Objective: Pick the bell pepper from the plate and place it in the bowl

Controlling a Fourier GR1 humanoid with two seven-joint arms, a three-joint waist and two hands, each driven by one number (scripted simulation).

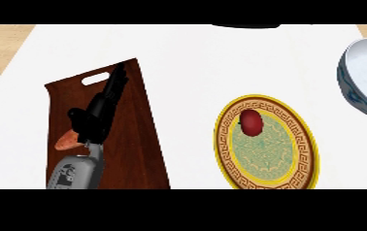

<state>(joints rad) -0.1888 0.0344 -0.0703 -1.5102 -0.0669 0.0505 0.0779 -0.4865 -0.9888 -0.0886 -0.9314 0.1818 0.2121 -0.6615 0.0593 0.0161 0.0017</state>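
A dark red bell pepper (250, 122) lies on the upper left part of a round plate (297, 164) with a yellow rim and a patterned brown band. The bowl (351, 79), blue-grey with a white inside, shows partly at the right edge. My left hand (97, 113) reaches up from the lower left over a dark wooden cutting board (140, 142), fingers straight and holding nothing, far left of the pepper. My right hand does not show.
An orange-brown object (67, 140) lies on the board's left edge, partly behind my left wrist. The board has a handle slot (95, 78) at its far end. A dark object (247, 25) sits at the counter's far edge.
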